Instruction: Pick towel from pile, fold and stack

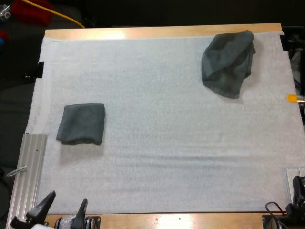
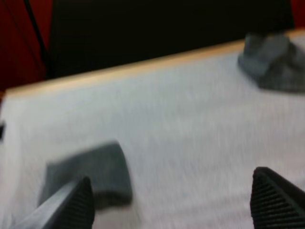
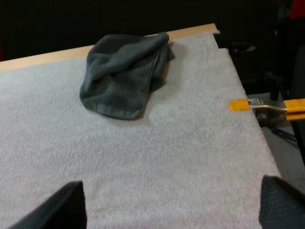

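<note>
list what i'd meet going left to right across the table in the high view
silver ribbed metal rail → folded dark grey-green towel → crumpled dark grey-green towel

The crumpled towel and folded towel were matt, soft cloth, the white mat nubbly fabric, the table smooth pale wood.

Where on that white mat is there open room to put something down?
The broad middle of the mat, between the folded towel and the crumpled towel, is bare. Nowhere is crowded; the towels take only two spots.
</note>
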